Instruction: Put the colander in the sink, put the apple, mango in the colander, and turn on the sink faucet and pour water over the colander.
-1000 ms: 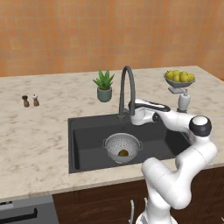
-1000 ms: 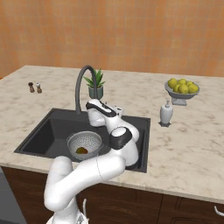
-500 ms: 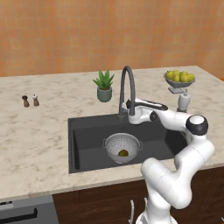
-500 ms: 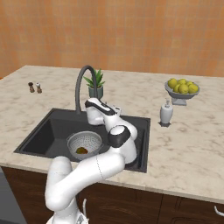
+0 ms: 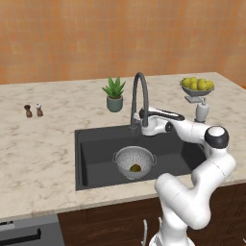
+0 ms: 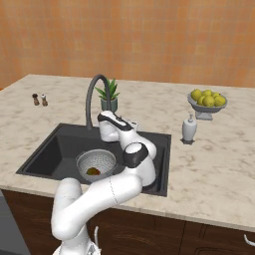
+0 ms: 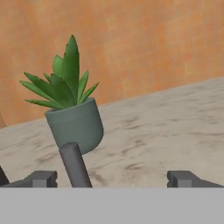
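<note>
The colander (image 5: 135, 161) (image 6: 96, 162) sits on the floor of the sink (image 5: 96, 153) (image 6: 55, 149). Fruit (image 5: 135, 167) (image 6: 93, 171) with green and orange-red skin lies at its bottom; at this size I cannot tell the apple from the mango. The sink faucet (image 5: 139, 91) (image 6: 92, 97) arches over the basin, and no water shows. My gripper (image 5: 143, 123) (image 6: 103, 128) (image 7: 113, 179) is level with the faucet's lower stem, open. In the hand view a dark grey rod of the faucet (image 7: 75, 165) stands between the fingertips (image 7: 41, 178), nearer the left one and touching neither.
A potted plant (image 5: 114, 94) (image 6: 110, 96) (image 7: 74, 113) stands just behind the faucet. A footed fruit bowl (image 5: 197, 86) (image 6: 207, 101) and a soap dispenser (image 5: 202, 111) (image 6: 189, 129) are on the counter to the right. Two small shakers (image 5: 32, 111) (image 6: 40, 99) stand far left.
My hand has crept a little leftward, closer to the faucet's stem. The jaws stay wide, and the colander and fruit have not moved.
</note>
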You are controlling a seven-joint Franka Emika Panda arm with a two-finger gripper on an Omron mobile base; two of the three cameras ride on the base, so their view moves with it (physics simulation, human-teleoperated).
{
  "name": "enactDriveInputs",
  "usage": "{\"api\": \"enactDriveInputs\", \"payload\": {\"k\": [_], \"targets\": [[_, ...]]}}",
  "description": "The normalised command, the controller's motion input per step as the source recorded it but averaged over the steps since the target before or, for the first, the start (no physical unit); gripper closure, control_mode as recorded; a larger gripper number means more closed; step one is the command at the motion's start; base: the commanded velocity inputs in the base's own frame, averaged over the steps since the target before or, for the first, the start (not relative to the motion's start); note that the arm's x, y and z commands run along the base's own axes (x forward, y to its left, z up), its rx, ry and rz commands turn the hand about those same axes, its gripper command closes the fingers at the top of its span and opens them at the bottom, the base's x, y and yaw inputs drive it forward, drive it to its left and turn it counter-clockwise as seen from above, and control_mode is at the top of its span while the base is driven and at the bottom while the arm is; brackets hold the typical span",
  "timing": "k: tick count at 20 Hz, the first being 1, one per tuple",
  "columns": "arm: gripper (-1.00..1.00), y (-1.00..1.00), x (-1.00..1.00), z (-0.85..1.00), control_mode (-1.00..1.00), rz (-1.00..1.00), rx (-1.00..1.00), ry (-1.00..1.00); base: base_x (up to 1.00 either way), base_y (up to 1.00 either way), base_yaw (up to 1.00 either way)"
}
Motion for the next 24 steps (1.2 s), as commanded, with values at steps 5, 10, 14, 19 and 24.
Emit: {"api": "enactDriveInputs", "payload": {"k": [5, 10, 14, 19, 24], "targets": [[-1.00, -0.21, 0.01, 0.00, -1.00, 0.00, 0.00, 0.00, 0.00, 0.00, 0.00], [-1.00, -0.47, 0.00, 0.00, -1.00, 0.03, 0.00, 0.00, 0.00, 0.00, 0.00], [-1.00, -0.71, 0.00, 0.00, -1.00, 0.06, 0.01, 0.00, 0.00, 0.00, 0.00], [-1.00, -0.91, 0.00, 0.00, -1.00, 0.05, 0.03, 0.00, 0.00, 0.00, 0.00], [-1.00, -0.90, 0.00, 0.00, -1.00, 0.02, 0.04, 0.00, 0.00, 0.00, 0.00]]}}
